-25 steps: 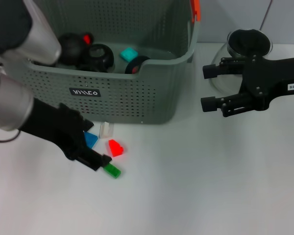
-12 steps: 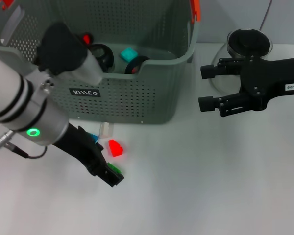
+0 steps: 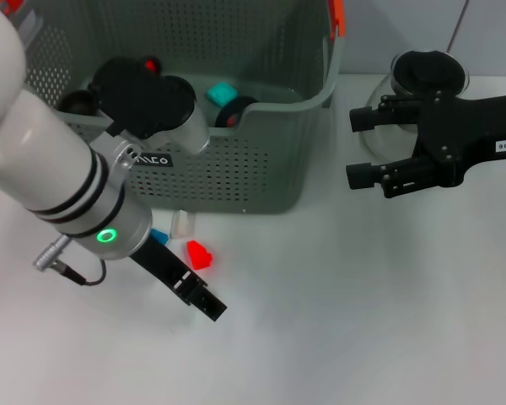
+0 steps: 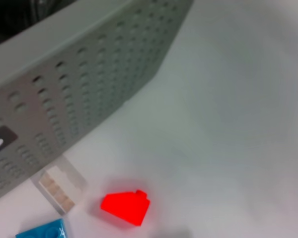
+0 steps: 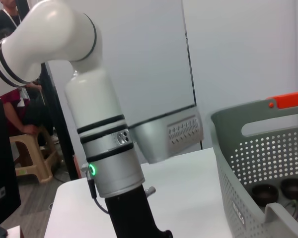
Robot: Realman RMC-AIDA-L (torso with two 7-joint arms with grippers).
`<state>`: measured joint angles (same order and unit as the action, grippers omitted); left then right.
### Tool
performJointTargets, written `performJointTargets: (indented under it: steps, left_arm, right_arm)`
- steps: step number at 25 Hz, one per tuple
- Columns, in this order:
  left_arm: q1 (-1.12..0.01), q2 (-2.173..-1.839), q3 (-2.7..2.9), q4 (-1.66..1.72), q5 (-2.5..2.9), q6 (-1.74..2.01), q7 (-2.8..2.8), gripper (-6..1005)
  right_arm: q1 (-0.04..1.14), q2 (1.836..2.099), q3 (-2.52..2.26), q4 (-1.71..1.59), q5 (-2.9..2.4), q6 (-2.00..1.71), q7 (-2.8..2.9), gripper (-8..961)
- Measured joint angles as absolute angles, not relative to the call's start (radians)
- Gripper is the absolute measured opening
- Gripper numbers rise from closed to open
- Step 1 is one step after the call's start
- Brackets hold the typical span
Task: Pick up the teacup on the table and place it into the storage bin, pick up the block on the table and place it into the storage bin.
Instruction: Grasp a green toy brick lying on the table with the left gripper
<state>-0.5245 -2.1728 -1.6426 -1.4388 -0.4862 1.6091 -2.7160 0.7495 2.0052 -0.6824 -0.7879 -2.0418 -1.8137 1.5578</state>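
The storage bin [image 3: 261, 169], a grey-green perforated basket, stands at the back left and also shows in the left wrist view [image 4: 89, 84] and the right wrist view [image 5: 268, 153]. Black teacups [image 3: 236, 111] and a teal block [image 3: 222, 93] lie inside it. On the table in front of it lie a red block [image 3: 199, 254], a clear block [image 3: 181, 223] and a blue block [image 3: 158, 236], all also seen from the left wrist: red [image 4: 125, 207], clear [image 4: 59, 183], blue [image 4: 42, 232]. My left gripper [image 3: 200, 298] is low over the table just in front of the red block. My right gripper [image 3: 364, 148] is open and empty.
A glass pitcher with a black lid [image 3: 428, 74] stands at the back right, just behind my right gripper. The bin's black label [image 3: 148, 159] faces me. My big white left arm [image 3: 59, 177] covers the bin's left part.
My left arm has swung in over the bin's left side and its gripper has moved right and nearer, over the spot where a green block lay; that block is now hidden. The right arm is almost still.
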Motion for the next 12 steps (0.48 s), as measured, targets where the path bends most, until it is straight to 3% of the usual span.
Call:
performJointTargets:
  steps: [12]
  left_arm:
    - [-0.558, -2.174, -1.612, -1.314, -0.447, 1.494, -2.802, 947]
  right_arm:
    - [0.738, 2.000, -0.683, -0.789, -2.042, -1.826, 1.530, 940]
